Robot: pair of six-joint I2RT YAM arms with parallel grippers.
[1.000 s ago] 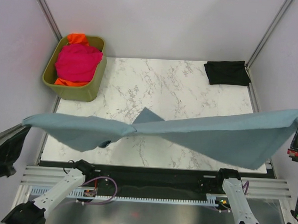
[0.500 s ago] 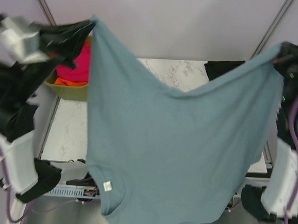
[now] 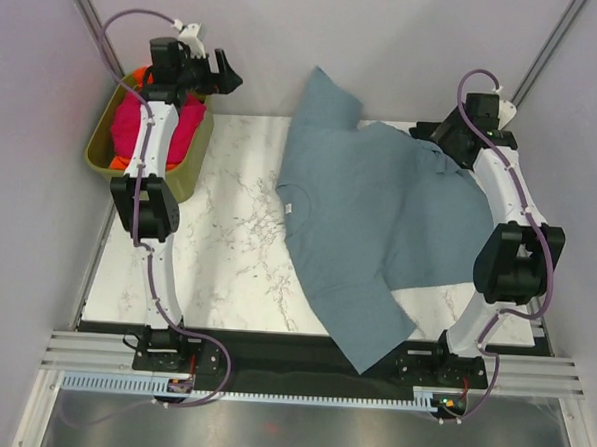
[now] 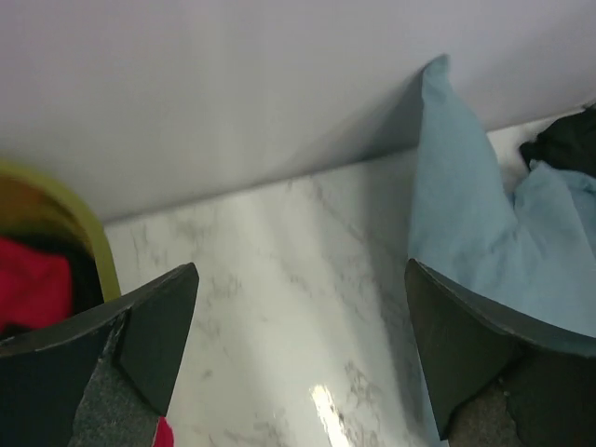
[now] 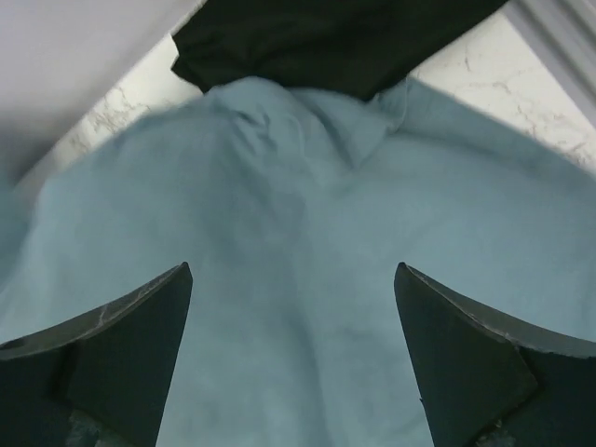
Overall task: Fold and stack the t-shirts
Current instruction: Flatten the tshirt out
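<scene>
Black shirt already folded, with no fold made in blue one yet. At left, pink shirt (image 3: 121,132) and orange shirt (image 3: 129,163) heaped in bin (image 3: 170,189); left claw (image 4: 300,289) released, empty, near its far rim. Across table (image 3: 227,250) rightward, blue shirt (image 3: 379,218) spread askew, sleeve up wall (image 3: 388,48), other sleeve over near edge, overlapping black shirt (image 5: 335,37), probably needing shifting first; right claw (image 5: 291,279) released above.

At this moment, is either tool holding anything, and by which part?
Nothing is held. The left tool and right tool are both open and empty; the slate blue-grey cloth t-shirt lies free on the white marble table.
</scene>
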